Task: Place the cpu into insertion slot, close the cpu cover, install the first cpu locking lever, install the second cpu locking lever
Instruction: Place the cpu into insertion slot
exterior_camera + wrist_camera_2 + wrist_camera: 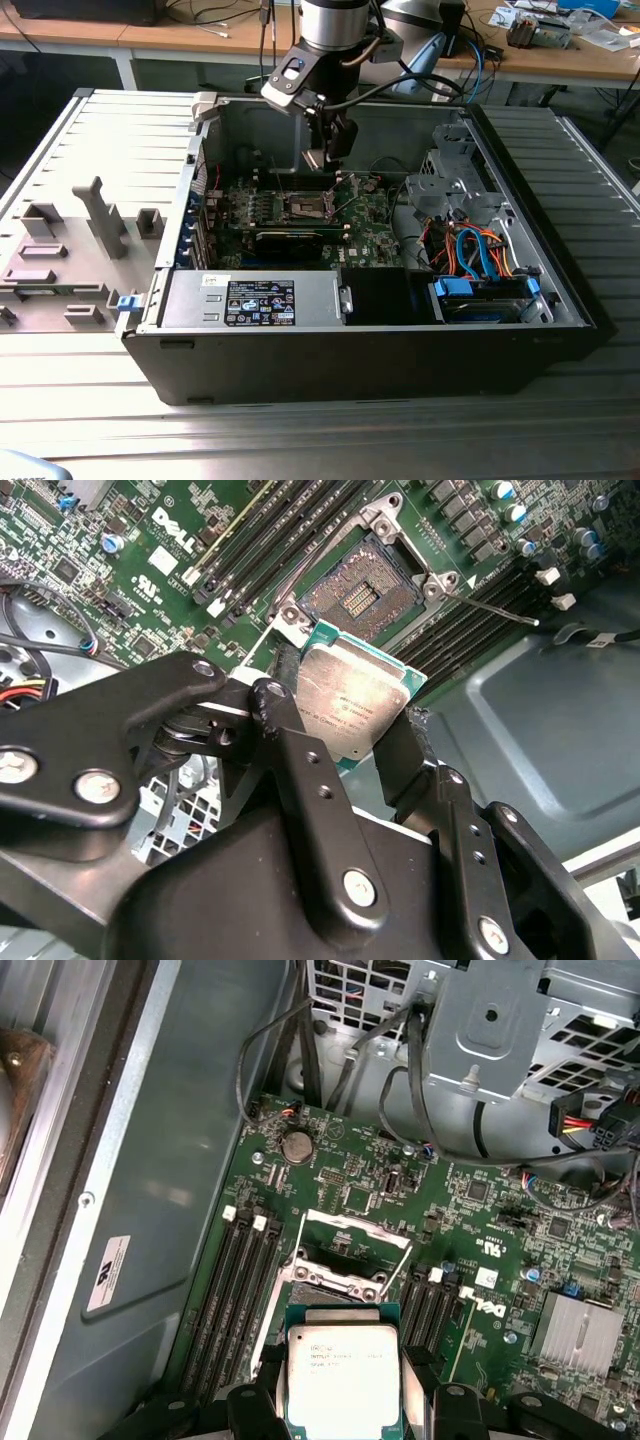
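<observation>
We have the small flat square cpu with the pale silver-grey metal lid and green rim (pixel 350 705) pinched in the black two-fingered end effector (pixel 345 725). Its fingers (pixel 290 740) are closed in on two opposite edges of the chip and are open no wider than the chip itself.

The chip hangs in the air, apart from the green motherboard (pixel 150 580). In both wrist views it sits just beside the open square insertion slot (pixel 362 588), not yet in it. In the exterior view the end effector (pixel 330 150) is down inside the open dark computer case (pixel 400 350), which stands on the ribbed metal tabletop (pixel 300 440).

We judge the chip to be light, stiff and thin. Its smooth lid is likely slippery, and its underside and the slot's contact field look easy to damage. The side edges are therefore the right place to take hold, keeping the faces untouched.

By our count there are:
- one cpu
- one insertion slot
- two thin wire locking levers (pixel 305 570), both swung free of the slot
</observation>
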Controlling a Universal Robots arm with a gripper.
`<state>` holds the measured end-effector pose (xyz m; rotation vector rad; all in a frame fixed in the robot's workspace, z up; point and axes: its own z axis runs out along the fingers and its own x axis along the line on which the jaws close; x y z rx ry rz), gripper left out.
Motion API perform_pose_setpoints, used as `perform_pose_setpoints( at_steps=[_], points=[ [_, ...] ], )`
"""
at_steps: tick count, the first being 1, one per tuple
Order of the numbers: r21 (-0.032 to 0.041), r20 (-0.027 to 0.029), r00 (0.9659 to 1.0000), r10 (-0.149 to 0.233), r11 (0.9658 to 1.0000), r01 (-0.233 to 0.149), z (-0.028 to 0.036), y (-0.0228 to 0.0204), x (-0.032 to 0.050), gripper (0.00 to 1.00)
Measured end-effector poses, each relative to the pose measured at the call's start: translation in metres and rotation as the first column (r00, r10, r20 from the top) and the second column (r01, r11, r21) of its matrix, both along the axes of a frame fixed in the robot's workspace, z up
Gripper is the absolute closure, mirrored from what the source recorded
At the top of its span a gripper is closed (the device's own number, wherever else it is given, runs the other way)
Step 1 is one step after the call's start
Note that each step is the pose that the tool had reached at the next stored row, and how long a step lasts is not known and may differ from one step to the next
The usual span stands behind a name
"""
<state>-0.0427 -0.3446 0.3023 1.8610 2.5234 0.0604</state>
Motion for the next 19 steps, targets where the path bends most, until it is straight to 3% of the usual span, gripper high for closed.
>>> perform_pose_setpoints(
  at_steps=[11,19],
  points=[
    [-0.0001,0.0000,0.9982,-0.060,0.9982,0.060,-0.0006,0.0000,0.0000,0.45],
    [0.0000,0.0000,0.9966,-0.082,0.9966,0.082,-0.0010,0.0000,0.0000,0.45]
  ],
)
